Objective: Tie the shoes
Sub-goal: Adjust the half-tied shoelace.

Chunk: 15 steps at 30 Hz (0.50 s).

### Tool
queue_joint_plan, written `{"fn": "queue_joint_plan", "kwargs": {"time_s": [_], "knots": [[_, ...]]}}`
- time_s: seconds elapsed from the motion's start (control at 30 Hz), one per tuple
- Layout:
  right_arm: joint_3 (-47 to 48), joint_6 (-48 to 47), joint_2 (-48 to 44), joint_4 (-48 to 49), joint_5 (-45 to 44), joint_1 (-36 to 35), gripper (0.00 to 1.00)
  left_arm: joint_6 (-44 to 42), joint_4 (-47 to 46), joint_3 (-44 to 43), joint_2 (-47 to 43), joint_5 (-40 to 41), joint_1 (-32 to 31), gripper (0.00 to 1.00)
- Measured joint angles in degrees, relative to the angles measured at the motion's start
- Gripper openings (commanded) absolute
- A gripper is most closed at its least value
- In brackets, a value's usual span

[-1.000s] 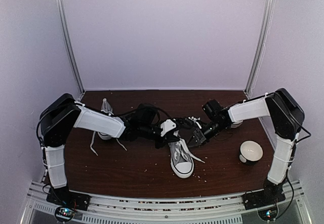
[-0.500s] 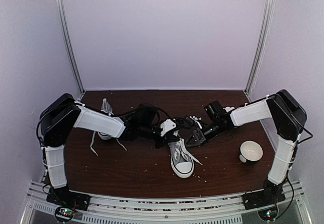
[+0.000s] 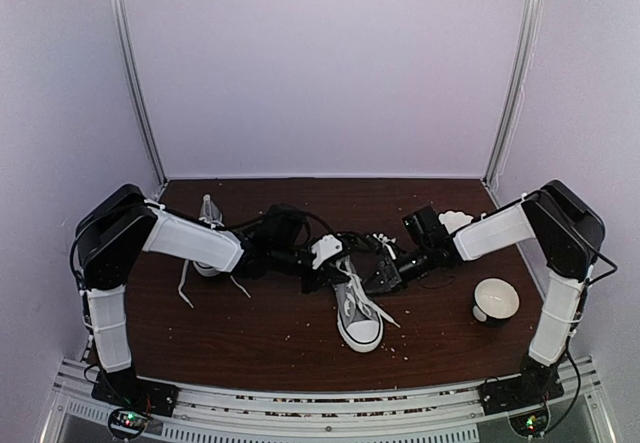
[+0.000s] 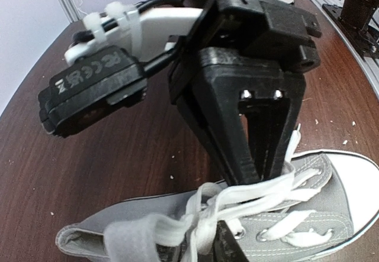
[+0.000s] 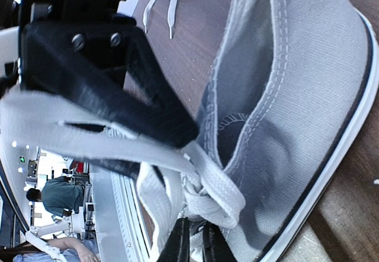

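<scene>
Along the near edge ran a ribbed metal rail [image 3: 300, 403] with the two arm bases bolted at its ends. Beyond it stretched the flat, dark brown, wood-grained bench [image 3: 250, 348], speckled with pale crumbs. One shoe [image 3: 360, 318], grey canvas with a white rubber toe cap and sole, lay in the middle of the bench with its toe toward the rail. There was open room in front of it and to its left. Its flat white laces crossed in a loose knot [image 5: 207, 194] over the tongue. To its right, well apart and near the right arm's upright, sat a round white cup [image 3: 495, 300].

Both arms reached inward and crowded the shoe's heel end. The left pincer [image 4: 260, 170], black and wedge-shaped, stood with its tips at the lace strands by the top eyelets. Its jaws were a narrow slot apart, and whether it held any strand could not be told. The right pincer [image 5: 169, 152] was closed on a flat band of lace [image 5: 71, 126] that ran from the knot between its fingers.

Farther back on the left, behind the left forearm, the second shoe [image 3: 208, 211] lay near the bench's far left corner. Its loose laces [image 3: 185, 288] trailed toward the near side. Smooth pale walls and two metal posts [image 3: 135, 73] closed the far edge.
</scene>
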<state>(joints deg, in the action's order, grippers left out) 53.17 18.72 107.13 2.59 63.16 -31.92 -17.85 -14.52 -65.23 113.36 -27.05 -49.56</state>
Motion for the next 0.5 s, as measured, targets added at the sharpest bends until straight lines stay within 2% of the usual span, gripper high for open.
{"fn": "queue_joint_plan", "kwargs": {"time_s": [0.07,0.23,0.5], "knots": [[-0.2,0.2,-0.1,0.3,0.1,-0.4,0.1,0.4,0.0,0.2,0.0,-0.1,0.4,0.13],[-0.8,0.4,-1.0,0.3,0.2,-0.7,0.07,0.8,0.0,0.2,0.0,-0.9,0.6,0.13],[-0.9,1.3,-1.5,0.4,-0.2,-3.6,0.07,0.8,0.2,0.2,0.0,-1.9,0.6,0.2]]}}
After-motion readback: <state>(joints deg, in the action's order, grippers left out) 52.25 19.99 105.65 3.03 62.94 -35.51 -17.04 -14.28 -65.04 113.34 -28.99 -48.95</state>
